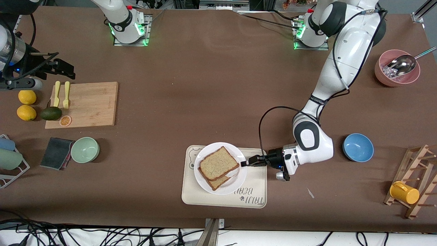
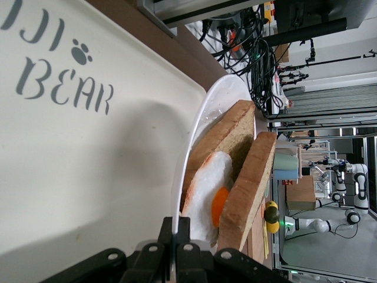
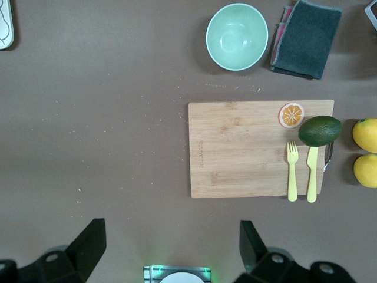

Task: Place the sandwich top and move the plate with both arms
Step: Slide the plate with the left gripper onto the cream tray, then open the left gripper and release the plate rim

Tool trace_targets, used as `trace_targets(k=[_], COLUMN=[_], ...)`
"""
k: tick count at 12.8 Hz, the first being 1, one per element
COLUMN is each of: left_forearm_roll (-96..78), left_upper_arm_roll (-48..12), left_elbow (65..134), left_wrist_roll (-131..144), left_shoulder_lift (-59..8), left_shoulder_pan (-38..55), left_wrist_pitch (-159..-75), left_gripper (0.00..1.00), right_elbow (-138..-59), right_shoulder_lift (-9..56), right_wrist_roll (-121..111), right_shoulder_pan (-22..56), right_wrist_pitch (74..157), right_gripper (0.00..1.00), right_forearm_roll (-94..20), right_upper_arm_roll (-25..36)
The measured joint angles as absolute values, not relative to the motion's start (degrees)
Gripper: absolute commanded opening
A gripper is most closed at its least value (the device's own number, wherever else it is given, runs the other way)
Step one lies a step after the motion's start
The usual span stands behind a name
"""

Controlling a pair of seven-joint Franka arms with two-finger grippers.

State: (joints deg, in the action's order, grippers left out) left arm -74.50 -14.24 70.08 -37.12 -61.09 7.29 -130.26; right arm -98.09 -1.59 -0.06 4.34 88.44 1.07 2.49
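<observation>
Sandwich top (image 1: 218, 163) flat (corners diagonal).

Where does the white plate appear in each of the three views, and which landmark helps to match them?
Front view: the plate is held above the cream bear tray, low in the middle, with the left gripper at its rim.
Left wrist view: the plate shows edge-on as a white arc, just past the gripper.
Right wrist view: the plate is not in it.
Shared landmark: the tray's BEAR lettering, in the front and left wrist views.

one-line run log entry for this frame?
sandwich top: on egg slice, on plate | left claw: shut on plate rim, over tray | right claw: open, waiting above cutting board end
</observation>
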Motion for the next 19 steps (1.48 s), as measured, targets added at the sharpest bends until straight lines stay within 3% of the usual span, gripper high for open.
trace_targets(k=[9,10,11,12,13,14,19], left_forearm_roll=[-74.5,-74.5,-74.51,-74.51,-74.51,-74.51,-71.31], left_upper_arm_roll=[-14.03,-13.74,-13.56,-13.52,-13.49,-13.47,-13.35], left_elbow=[68.65,68.65,68.63,68.62,68.62,68.62,67.47], left_wrist_roll=[-37.18,-37.18,-37.18,-37.18,-37.18,-37.18,-37.4], left_shoulder_lift=[-64.52,-64.53,-64.52,-64.52,-64.54,-64.55,-64.24], left_shoulder_pan=[9.57,9.57,9.56,9.57,9.56,9.56,9.33], left_wrist_pitch=[-134.48,-134.48,-134.48,-134.48,-134.47,-134.47,-134.45], left_gripper=[0.0,0.18,0.28,0.52,0.95,1.0,1.0], right_elbow=[-98.09,-98.09,-98.09,-98.09,-98.09,-98.09,-98.09], right_shoulder_lift=[-1.51,-1.51,-1.51,-1.51,-1.51,-1.51,-1.5], right_wrist_roll=[-0.06,-0.06,-0.06,-0.06,-0.06,-0.06,-0.06], right_shoulder_pan=[4.33,4.32,4.31,4.31,4.3,4.3,4.3], right_wrist_pitch=[88.44,88.44,88.44,88.44,88.44,88.44,88.44], right_gripper=[1.0,1.0,1.0,1.0,1.0,1.0,1.0], right_forearm_roll=[1.07,1.07,1.07,1.07,1.07,1.07,1.07], right_upper_arm_roll=[2.52,2.53,2.54,2.54,2.54,2.54,2.55])
